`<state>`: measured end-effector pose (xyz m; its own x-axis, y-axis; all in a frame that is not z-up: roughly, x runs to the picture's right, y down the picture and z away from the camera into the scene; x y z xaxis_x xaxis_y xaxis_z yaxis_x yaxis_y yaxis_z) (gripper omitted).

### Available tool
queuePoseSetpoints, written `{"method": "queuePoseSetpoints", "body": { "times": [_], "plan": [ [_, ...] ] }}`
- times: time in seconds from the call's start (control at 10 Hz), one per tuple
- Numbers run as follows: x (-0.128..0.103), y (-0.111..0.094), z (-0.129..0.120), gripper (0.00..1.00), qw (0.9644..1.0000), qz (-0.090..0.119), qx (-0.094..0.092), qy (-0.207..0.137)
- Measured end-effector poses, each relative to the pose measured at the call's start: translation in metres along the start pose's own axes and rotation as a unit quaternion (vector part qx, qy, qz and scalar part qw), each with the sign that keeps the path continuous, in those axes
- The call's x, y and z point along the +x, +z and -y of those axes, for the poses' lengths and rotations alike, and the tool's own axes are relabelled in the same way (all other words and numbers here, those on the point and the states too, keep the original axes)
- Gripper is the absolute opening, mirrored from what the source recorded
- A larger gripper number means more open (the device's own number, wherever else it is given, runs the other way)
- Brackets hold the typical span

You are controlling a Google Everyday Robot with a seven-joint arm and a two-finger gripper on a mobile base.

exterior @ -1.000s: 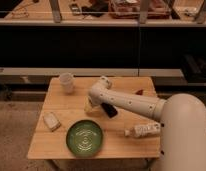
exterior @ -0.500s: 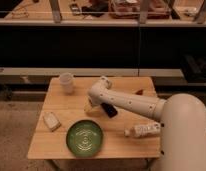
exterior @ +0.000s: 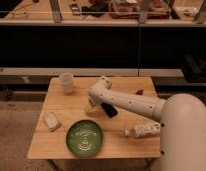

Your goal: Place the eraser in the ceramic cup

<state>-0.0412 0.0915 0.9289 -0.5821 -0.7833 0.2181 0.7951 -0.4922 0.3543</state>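
Eraser is what we are looking at first: a small black flat-sided block, lying slantwise on the wooden table near its middle, partly under the white arm. We are finding the gripper just left of it, hanging low over the tabletop, and we cannot tell whether it is apart, together or clamped on anything. The ceramic cup is standing upright near the far left corner, apart from the gripper, with open tabletop lying between them. Nearer us, the green plate is sitting close to the front edge, the pale beige block is lying toward the left edge, and the clear bottle is lying on its side at the right.
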Motion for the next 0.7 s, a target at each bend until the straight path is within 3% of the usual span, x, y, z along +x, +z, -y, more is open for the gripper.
{"method": "queuePoseSetpoints", "body": {
  "times": [0.5,0.7],
  "plan": [
    [0.0,-0.001,-0.002,0.8,1.0,0.003,-0.002,0.002],
    [0.011,-0.01,-0.014,0.8,0.9999,0.012,0.0,-0.001]
  ]
}}
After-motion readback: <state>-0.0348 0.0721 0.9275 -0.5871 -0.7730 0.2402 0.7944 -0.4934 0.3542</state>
